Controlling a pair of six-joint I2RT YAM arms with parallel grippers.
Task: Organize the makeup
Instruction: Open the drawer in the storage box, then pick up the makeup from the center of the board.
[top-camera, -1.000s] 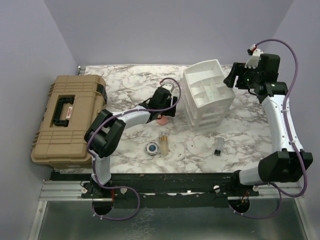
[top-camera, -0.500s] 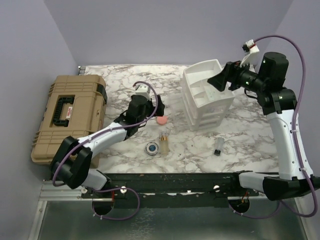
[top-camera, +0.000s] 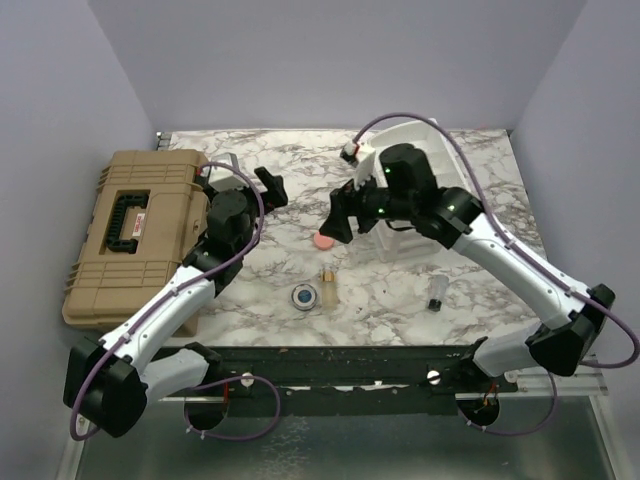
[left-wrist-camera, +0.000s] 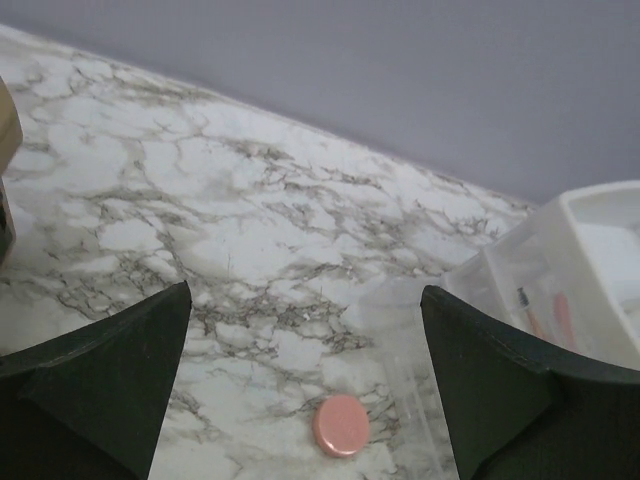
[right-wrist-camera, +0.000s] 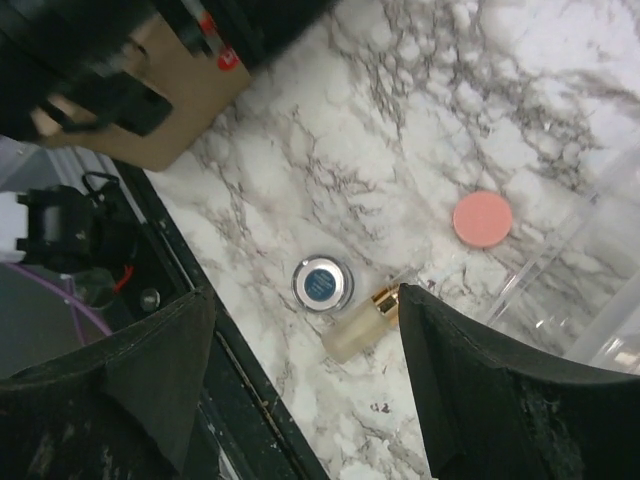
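Observation:
A pink round puff (top-camera: 323, 241) (left-wrist-camera: 341, 425) (right-wrist-camera: 482, 218) lies flat on the marble, just left of the white organizer (top-camera: 408, 236) (left-wrist-camera: 590, 270). Nearer the front sit a round blue compact (top-camera: 305, 296) (right-wrist-camera: 322, 283) and a small amber bottle (top-camera: 327, 287) (right-wrist-camera: 365, 325) lying on its side. A tiny dark vial (top-camera: 437, 297) stands to the right. My left gripper (top-camera: 252, 178) (left-wrist-camera: 305, 390) is open and empty, raised to the left of the puff. My right gripper (top-camera: 335, 225) (right-wrist-camera: 305, 340) hangs open and empty above the compact and bottle.
A big tan hard case (top-camera: 135, 235) (right-wrist-camera: 185, 90) lies shut at the left edge. My right arm crosses over the organizer and hides most of it in the top view. The black base rail (top-camera: 330, 360) runs along the front edge.
My left gripper opened and drew back to the left. My right arm swung from the organizer's right side leftward and now hovers over the middle of the table.

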